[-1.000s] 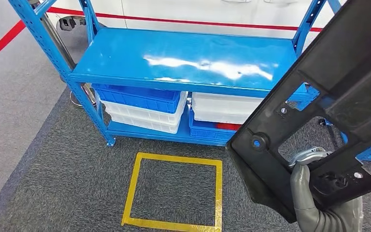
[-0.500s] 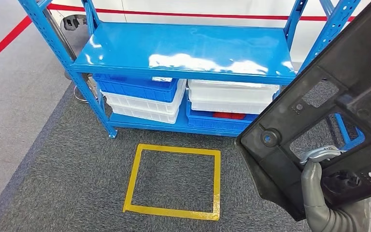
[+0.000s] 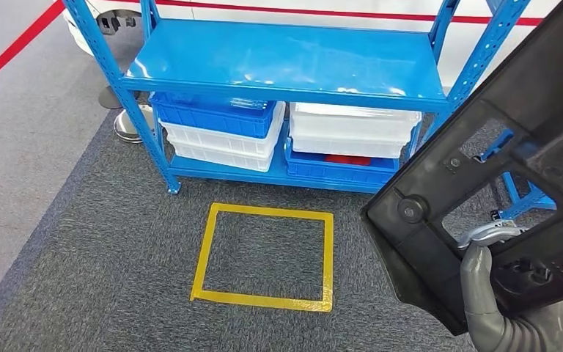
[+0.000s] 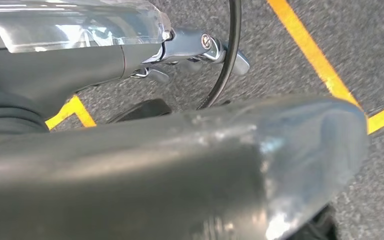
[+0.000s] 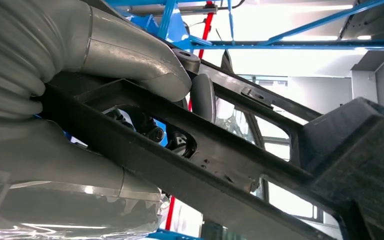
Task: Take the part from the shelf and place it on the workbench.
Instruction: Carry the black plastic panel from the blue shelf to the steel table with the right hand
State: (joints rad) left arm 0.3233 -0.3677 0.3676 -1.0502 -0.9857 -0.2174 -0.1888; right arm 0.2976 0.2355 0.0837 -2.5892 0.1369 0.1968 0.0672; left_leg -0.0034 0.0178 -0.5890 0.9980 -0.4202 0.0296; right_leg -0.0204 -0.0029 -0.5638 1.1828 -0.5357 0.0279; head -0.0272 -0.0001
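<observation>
Head view: right robot hand point(image 3: 509, 312) clenched around black frame part point(image 3: 484, 183), long axis slanting up-right, blue shelf point(image 3: 286, 59) top empty; left robot hand's state unclear.

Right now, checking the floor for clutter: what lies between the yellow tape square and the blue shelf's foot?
In the head view, bare grey carpet alone separates the yellow tape square from the blue shelf.

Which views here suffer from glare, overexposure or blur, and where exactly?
Head view: sharp, with soft white glare on the blue shelf top; the black part reads clearly. Left wrist view: a grey form up close looks soft, with the yellow floor tape behind it. Right wrist view: the background behind the part is blown out white, while the right hand stays well exposed.
</observation>
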